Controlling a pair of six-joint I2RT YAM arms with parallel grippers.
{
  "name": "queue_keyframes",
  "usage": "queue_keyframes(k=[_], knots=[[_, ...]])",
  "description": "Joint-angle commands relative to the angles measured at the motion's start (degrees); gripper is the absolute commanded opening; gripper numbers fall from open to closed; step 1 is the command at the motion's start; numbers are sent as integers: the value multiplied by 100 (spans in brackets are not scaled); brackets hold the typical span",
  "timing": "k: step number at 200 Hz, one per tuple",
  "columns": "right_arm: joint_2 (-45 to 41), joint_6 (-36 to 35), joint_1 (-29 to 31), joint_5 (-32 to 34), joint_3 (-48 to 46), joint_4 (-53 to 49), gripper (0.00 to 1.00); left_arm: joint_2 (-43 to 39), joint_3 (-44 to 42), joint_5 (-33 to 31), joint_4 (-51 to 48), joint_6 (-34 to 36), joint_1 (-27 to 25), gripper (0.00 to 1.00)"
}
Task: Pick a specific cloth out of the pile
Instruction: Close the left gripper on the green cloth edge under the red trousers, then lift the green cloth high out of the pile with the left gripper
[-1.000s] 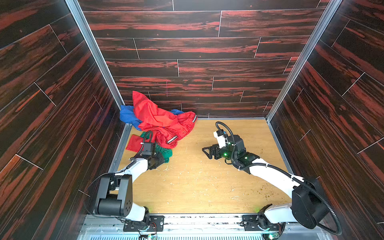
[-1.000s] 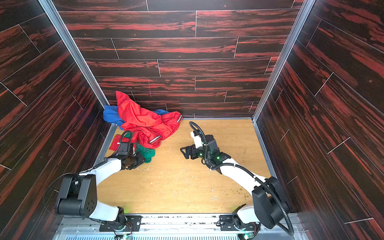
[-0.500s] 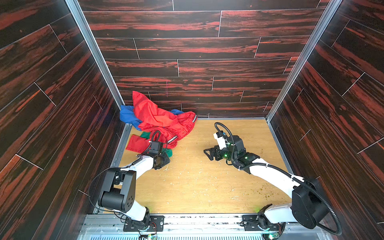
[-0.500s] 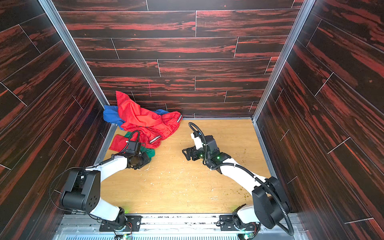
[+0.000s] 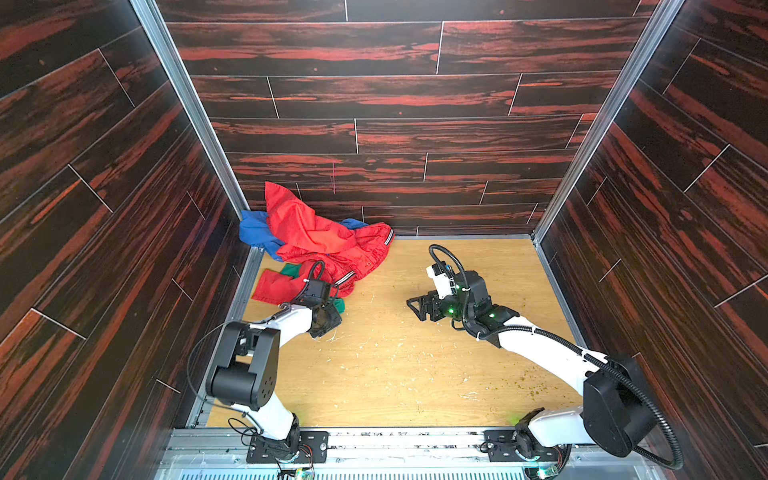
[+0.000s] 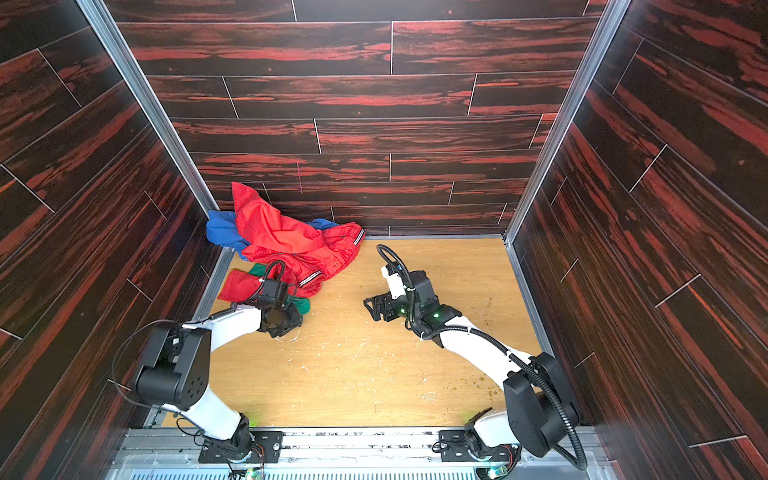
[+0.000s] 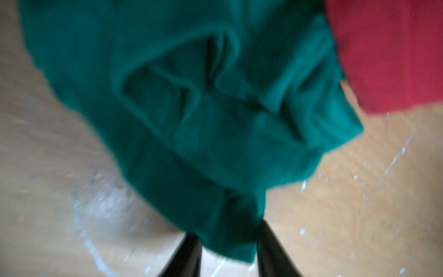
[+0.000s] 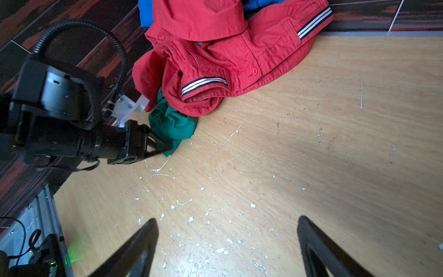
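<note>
Green cloth (image 7: 191, 108) (image 8: 172, 122) (image 5: 340, 305) (image 6: 306, 305): plain solid green, soft fabric.
Pile (image 5: 328, 245) (image 6: 291, 245) (image 8: 227, 60): heap of bright red garments (image 8: 239, 52) with grey-white striped trim over a blue cloth (image 5: 253, 230) (image 6: 222, 230), in the far left corner of the worktop (image 5: 415, 374) (image 6: 374, 374) (image 8: 311, 144), which is light scratched wood.
Where it lies: the green cloth is at the near edge of the pile, close to the worktop's left edge. Its far part is tucked under red fabric and its free end is out on bare wood.
My left gripper (image 5: 334, 318) (image 6: 293, 320) (image 7: 227, 233) (image 8: 167, 147): jaws drawn in narrow, pinching a fold at the free end of the green cloth, with both fingers (image 7: 271, 251) against the fabric.
My right gripper (image 5: 415, 309) (image 6: 372, 309) (image 8: 226, 227): jaws spread wide, holding nothing, over bare wood near the worktop's middle, well apart from the pile.
Changed since a second ago: my left jaws have narrowed onto the fold. That gripper has slid a little from the left edge toward the middle. The pile looks unmoved, and my right arm has barely shifted.
Hidden or unclear: in both top views my left wrist covers most of the green cloth, so only two small patches show. How far it runs under the red garments I cannot tell, nor whether the pinched end is off the wood. The left wrist view is blurred. The blue cloth is mostly covered. My right fingers are cut off at the edge of the right wrist view.
</note>
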Motion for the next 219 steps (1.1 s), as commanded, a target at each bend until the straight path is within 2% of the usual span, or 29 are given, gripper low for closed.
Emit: queue_keyframes(k=[1,14,42,65,77,96,117,123,128,137,146,156,162,173,186,219], knots=[[136,86,22,-36,-14,34,91,30,117,-134,46,-182,-19,17],[136,95,26,-32,-19,53,91,-64,216,-138,-44,-153,-19,0],[128,135,29,-54,-18,71,91,-609,1023,-299,-766,159,-13,0],[59,168,18,-42,-31,76,91,-897,2656,-799,-1142,580,13,0],[7,252,13,30,-43,92,91,-699,3981,-967,-1437,850,40,0],[-55,706,-152,282,-60,-41,91,196,6805,-945,-2199,1334,47,0],[-155,1403,-565,389,-259,-204,91,1748,10666,-107,-2396,1157,-108,0],[-214,1546,-689,415,-355,-216,91,2159,11721,39,-2150,1027,-250,0],[-274,1623,-781,426,-449,-214,91,2378,12173,171,-1725,842,-346,0],[-430,1730,-934,520,-636,-206,91,2417,12058,642,-480,165,-435,0],[-609,1769,-1063,584,-824,-188,91,2230,11259,974,881,-502,-547,0],[-811,1795,-1211,624,-981,-236,91,2127,10717,1181,1704,-678,-791,0],[-949,1799,-1284,696,-1052,-305,91,2238,10791,1290,1778,-413,-1000,0],[-1186,1792,-1402,804,-1177,-408,91,2609,11333,1400,1306,130,-1427,0],[-1493,1788,-1521,947,-1323,-539,91,3083,11502,1765,1606,150,-1793,0],[-2285,1773,-1672,1277,-1623,-945,91,3846,11430,1638,1584,376,-2319,0]])
